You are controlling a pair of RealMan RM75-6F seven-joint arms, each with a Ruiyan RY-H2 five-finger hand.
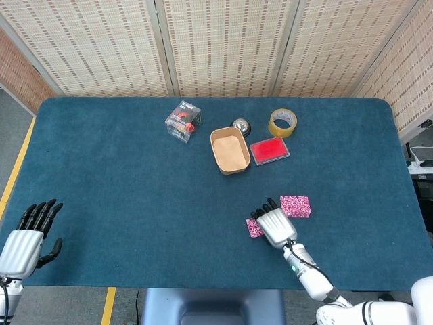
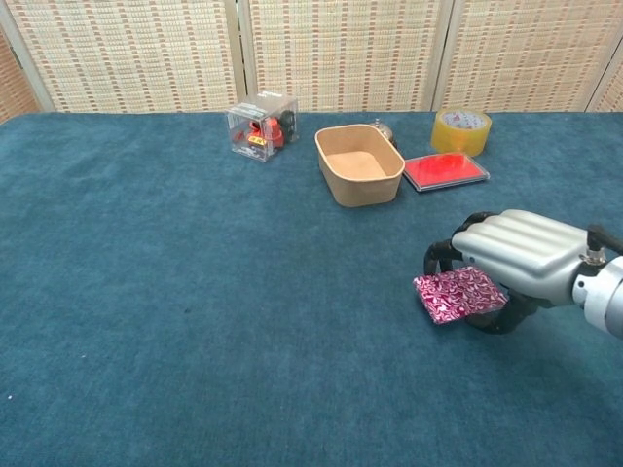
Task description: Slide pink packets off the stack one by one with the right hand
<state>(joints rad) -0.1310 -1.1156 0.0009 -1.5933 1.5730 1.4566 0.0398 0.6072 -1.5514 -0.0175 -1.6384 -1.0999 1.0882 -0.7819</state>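
Observation:
My right hand point(image 1: 274, 225) point(image 2: 518, 260) holds one pink patterned packet point(image 1: 254, 227) point(image 2: 458, 295) between its fingers and thumb, low over the blue table near the front. The packet sticks out to the left of the hand. The remaining pink stack point(image 1: 295, 206) lies on the cloth just right of and behind the hand; the chest view hides it behind the hand. My left hand point(image 1: 30, 240) hangs at the table's front left corner, fingers apart and holding nothing.
A tan paper tray point(image 1: 229, 150) point(image 2: 358, 163) stands mid-table, with a red flat case point(image 1: 269, 150) point(image 2: 445, 169) beside it, a yellow tape roll point(image 1: 282, 122) point(image 2: 460, 130) behind it, a metal dome point(image 1: 240, 126), and a clear box point(image 1: 183, 121) point(image 2: 262, 125) to the left.

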